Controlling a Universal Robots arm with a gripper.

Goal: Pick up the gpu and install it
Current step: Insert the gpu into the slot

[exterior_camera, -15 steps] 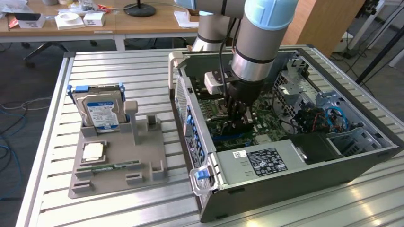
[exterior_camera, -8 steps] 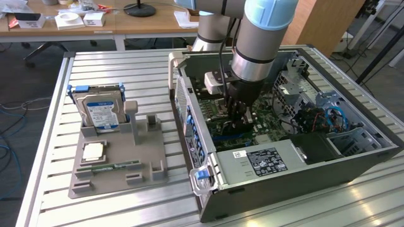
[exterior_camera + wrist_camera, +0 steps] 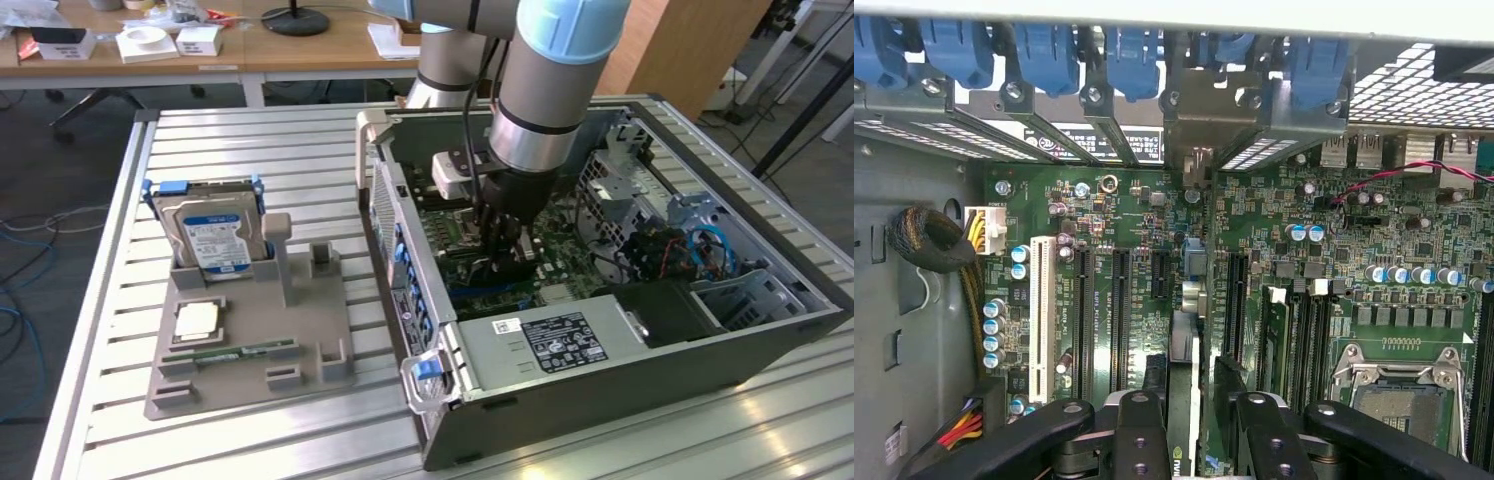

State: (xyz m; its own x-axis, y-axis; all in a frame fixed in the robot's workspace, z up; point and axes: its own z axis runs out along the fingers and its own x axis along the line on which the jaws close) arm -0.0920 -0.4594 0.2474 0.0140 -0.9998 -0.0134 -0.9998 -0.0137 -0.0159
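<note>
- Exterior view: bright, even daylight; pale glare streaks along the slatted metal counter (image 3: 267, 150), strongest at the lower right of the frame.
- The computer case (image 3: 641, 390) interior sits in soft shadow beneath the arm.
- Wrist view: motherboard (image 3: 1154, 260) evenly lit and fairly sharp; perforated panel at the upper right is overexposed; dark foreground parts at the bottom are blurred.

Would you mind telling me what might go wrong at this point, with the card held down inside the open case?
The gpu, edge-on in the gripper, stands among several parallel slots; it might seat in the wrong one. Its bracket could catch on the blue retention clips at the case's rear wall. The red wire and nearby capacitors may be knocked.
</note>
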